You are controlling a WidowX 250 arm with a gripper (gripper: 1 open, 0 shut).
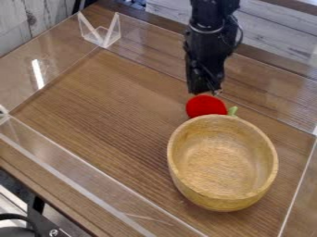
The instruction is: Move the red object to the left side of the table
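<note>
end effector (pixel 202 88) hangs just behind the small matte red toy fruit (pixel 206 106), its opening and any grip impossible to tell. fruit sits on the brown wood-grain worktop (pixel 93 102) beside the round pale wooden bowl (pixel 223 163); likely the grasp stage, next needing careful alignment.

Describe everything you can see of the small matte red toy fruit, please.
The small, rounded, matte red toy fruit has a green leafy tip pointing right. It rests on the brown wood-grain table, just beyond the light wooden bowl, below the black gripper; contact with either is unclear.
</note>
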